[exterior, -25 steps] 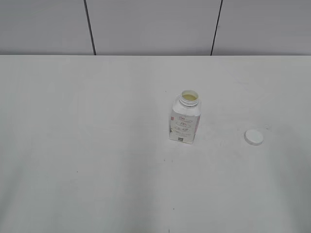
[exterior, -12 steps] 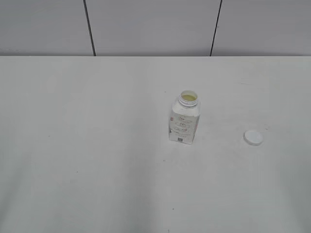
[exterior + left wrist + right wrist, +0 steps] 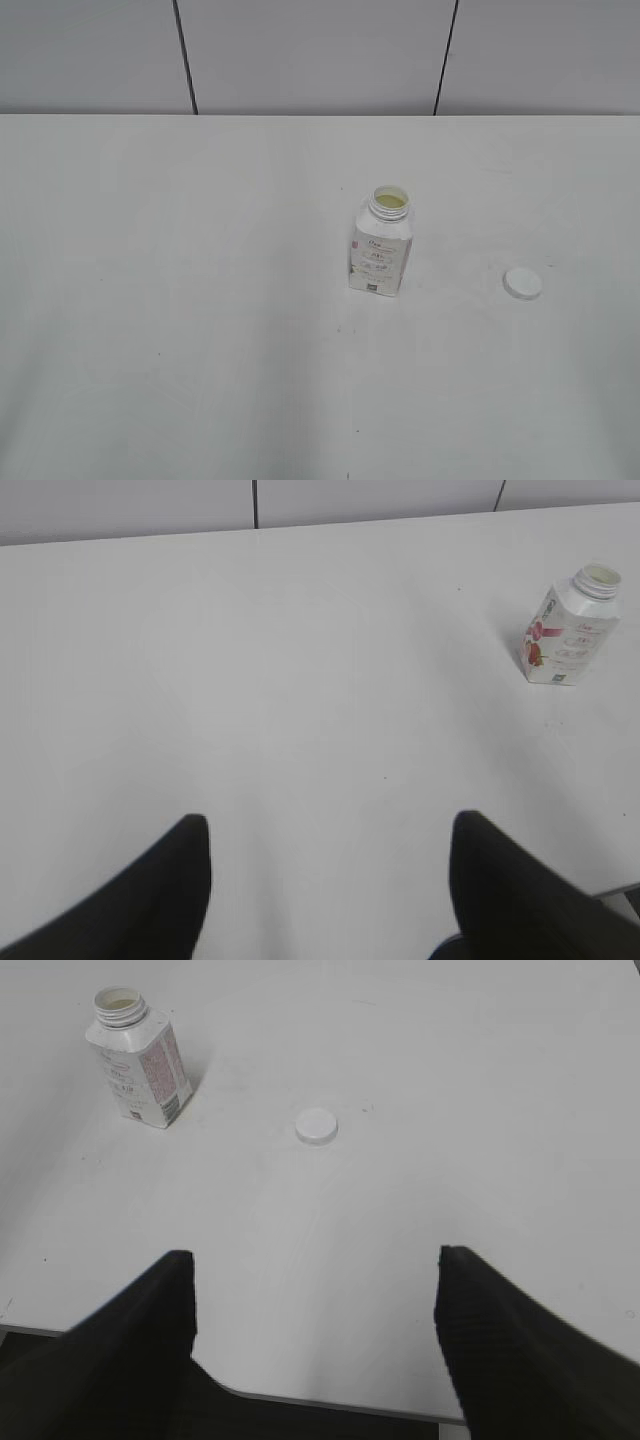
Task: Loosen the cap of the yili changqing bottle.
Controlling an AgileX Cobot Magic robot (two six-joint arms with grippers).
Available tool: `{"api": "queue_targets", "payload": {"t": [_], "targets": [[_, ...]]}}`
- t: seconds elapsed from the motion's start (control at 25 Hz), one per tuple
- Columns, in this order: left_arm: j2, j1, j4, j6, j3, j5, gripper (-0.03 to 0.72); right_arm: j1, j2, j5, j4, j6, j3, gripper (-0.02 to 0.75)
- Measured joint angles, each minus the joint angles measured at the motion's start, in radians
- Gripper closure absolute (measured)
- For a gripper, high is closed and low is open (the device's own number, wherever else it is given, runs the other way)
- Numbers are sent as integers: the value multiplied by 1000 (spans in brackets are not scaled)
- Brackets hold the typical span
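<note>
- Yili changqing bottle (image 3: 380, 248) is standing upright near the middle of the desk (image 3: 200, 300), and its mouth is showing open with pale yellow stuff inside.
- I am seeing the cap (image 3: 522, 283) lying flat on the desk, well apart from the bottle, off to its right.
- I am keeping my left hand (image 3: 330, 850) wide and holding nothing, far back from the bottle.
- I am keeping my right hand (image 3: 315, 1285) wide and holding nothing too, near the desk edge.
- I am thinking the job is looking done, so any new reach is risking more than it is helping.
- If I am swinging an arm past the bottle, I could be knocking it over, and the drink could be spilling out because nothing is covering the top.
- If I am brushing the cap, it could be sliding or rolling off the desk.
</note>
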Motion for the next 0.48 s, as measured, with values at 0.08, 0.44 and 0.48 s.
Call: {"api": "queue_targets", "payload": {"t": [0.08,0.44,0.48], "targets": [[0,0,-1,0,1,0,228,0,0,0,0,1,0,152],[0,45,-1,0,1,0,257,0,0,0,0,1,0,152],[0,60,-1,0,1,0,260,0,0,0,0,1,0,152]]}}
